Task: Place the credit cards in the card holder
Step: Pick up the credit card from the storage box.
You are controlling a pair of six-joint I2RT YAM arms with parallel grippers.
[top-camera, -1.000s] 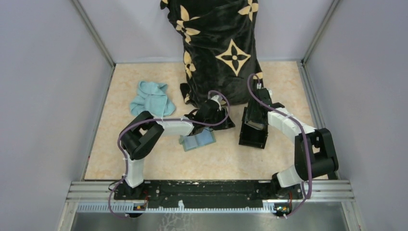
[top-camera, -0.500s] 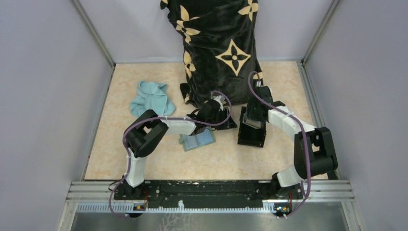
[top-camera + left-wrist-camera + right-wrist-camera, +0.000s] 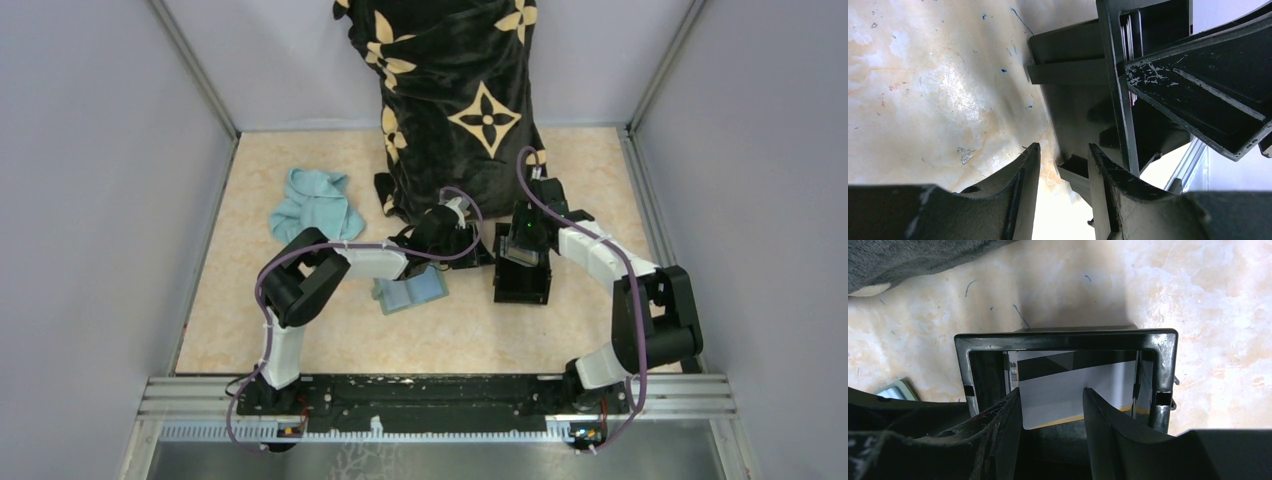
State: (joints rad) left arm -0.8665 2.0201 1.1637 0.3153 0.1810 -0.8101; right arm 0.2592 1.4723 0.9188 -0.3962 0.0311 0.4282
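Soft, even light from above fills the top view: the pale marbled beige worktop is bright and sharp, shadows under the arms are faint, and the black velvety cloth with tan flower motifs swallows detail. In the left wrist view a glossy glare patch lies on the worktop, the left hand is dark and soft-focused, and the lower right background blows out white. In the right wrist view the black square plastic box throws a soft shadow beyond its far wall, and the right hand is blurred and underexposed.
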